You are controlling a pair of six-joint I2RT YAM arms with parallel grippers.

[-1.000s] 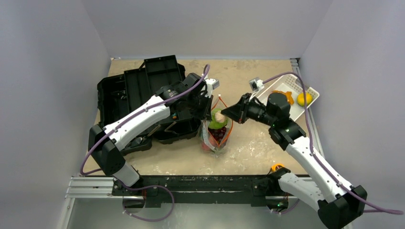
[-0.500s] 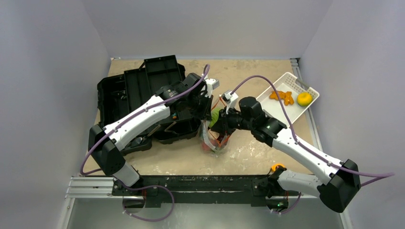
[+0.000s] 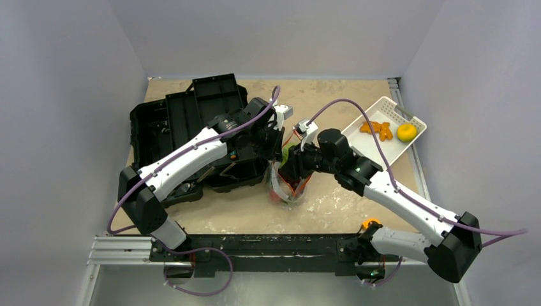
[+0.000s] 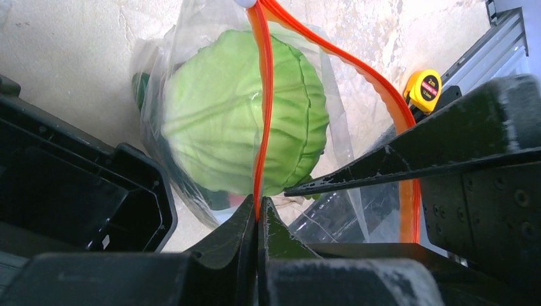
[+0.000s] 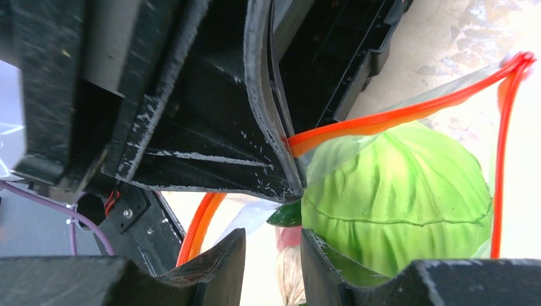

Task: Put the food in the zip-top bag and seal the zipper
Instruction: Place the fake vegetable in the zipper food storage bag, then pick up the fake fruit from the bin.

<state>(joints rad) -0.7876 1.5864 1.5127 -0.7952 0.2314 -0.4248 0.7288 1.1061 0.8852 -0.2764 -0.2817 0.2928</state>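
Clear bag [image 3: 285, 191] standing just beside the black toolbox [image 3: 185, 115], green cabbage [image 4: 217, 127] sitting in its open top, left gripper [image 4: 258, 213] pinched tight on the orange zipper [image 4: 263, 95], right gripper [image 5: 273, 252] with fingers a little apart beside the cabbage, lemon [image 3: 406, 132] in the white basket [image 3: 416, 119].

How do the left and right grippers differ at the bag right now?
The left gripper is shut on the zipper; the right gripper is open, gripping nothing. The left holds the bag by its rim; the right points at the cabbage inside. Both are at the bag's mouth.
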